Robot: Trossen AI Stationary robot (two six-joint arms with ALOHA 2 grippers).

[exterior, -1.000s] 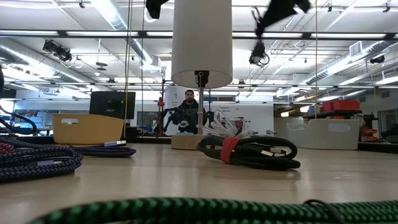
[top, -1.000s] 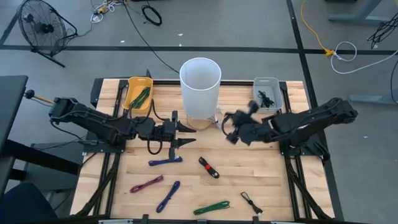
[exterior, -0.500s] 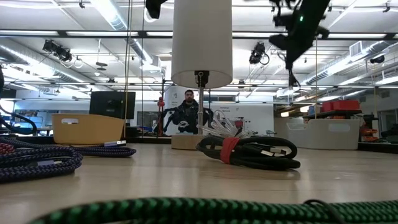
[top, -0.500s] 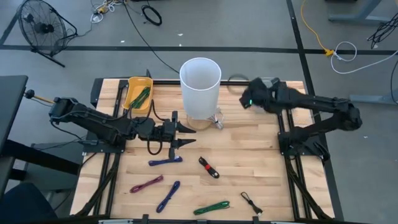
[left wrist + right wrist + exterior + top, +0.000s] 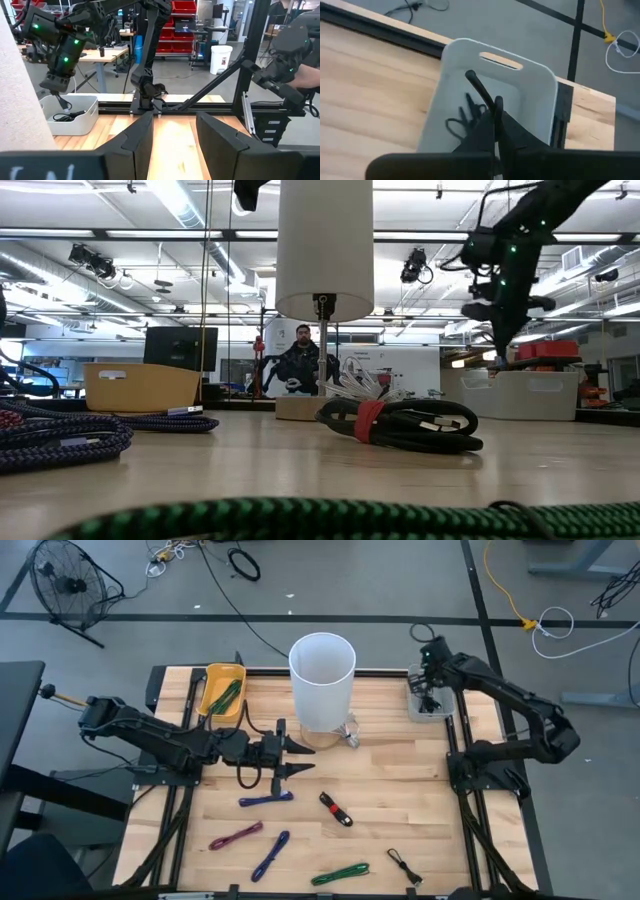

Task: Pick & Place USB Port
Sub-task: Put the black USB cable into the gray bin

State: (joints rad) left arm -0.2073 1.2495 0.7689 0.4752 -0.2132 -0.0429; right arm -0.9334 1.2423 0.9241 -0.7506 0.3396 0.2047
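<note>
High view first: I am watching the right gripper (image 5: 428, 675) hanging over the white bin (image 5: 431, 692), which sits on the slatted wooden table (image 5: 400, 800) just beside the tall white cylinder (image 5: 322, 680), on its right-arm side. The left gripper (image 5: 296, 754) is waiting in front of that cylinder, its two pointed fingers spread apart. A yellow bin (image 5: 222, 690) is flanking the cylinder on the left-arm side. Farther out from the cylinder, coiled cables are lying loose: a black one with a red band (image 5: 336, 809), a blue one (image 5: 266, 799) and a green one (image 5: 339, 873).

Low view: I am seeing the right gripper (image 5: 497, 330) holding a thin black cable (image 5: 497, 348) that is dangling above the pale bin (image 5: 528, 395), right of the cylinder (image 5: 324, 245).

Left wrist view: the far gripper (image 5: 54, 86) is lowering nothing I can judge; the cable (image 5: 62, 102) is drooping into the smooth rounded bin (image 5: 75, 117).

Right wrist view: I am looking past fingers (image 5: 490, 125) pinched together on the glossy black cable (image 5: 480, 90), with more black cable (image 5: 462, 117) lying inside the bin (image 5: 540, 110).
</note>
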